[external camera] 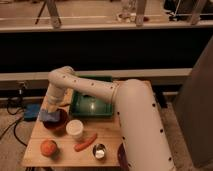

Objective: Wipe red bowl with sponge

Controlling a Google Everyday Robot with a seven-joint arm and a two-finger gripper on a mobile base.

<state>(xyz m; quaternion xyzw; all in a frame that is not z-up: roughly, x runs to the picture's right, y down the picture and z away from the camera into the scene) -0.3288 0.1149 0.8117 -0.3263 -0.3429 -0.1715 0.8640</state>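
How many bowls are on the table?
2. The red bowl sits at the table's left, under the end effector and sponge. A dark bowl peeks out at the front, mostly hidden by the arm, which may hide more.

— Where do you stand, and what is close to you?

— My gripper [52, 109] hangs over the red bowl [61, 125], near the left edge of the table [34, 152]. The sponge [49, 116] is at the bowl's left rim, in my gripper. The white cup [75, 129] stands just beside the bowl, and the green tray [93, 106] is near behind the cup.

— Any open way?

— Yes, a strip of bare wood between the bowl and the orange fruit [48, 147].
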